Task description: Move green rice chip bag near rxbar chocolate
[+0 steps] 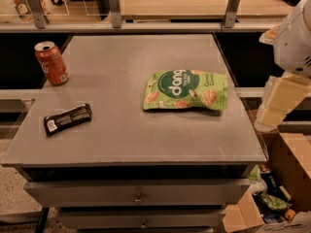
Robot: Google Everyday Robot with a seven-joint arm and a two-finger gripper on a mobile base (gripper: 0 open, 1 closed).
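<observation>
Green rice chip bag (185, 90) lies flat, right of center on the table (121, 144), well apart from rxbar chocolate (67, 119) at lower left. Probably light, crinkly, slippery, so I'd pinch an edge seam. Gripper (278, 103) hangs at the right edge, spread wide open.

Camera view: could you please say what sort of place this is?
Likely an office snack area: grey drawer cabinet with green rice chip bag, rxbar chocolate, red soda can; gripper hangs beyond its right edge.
</observation>
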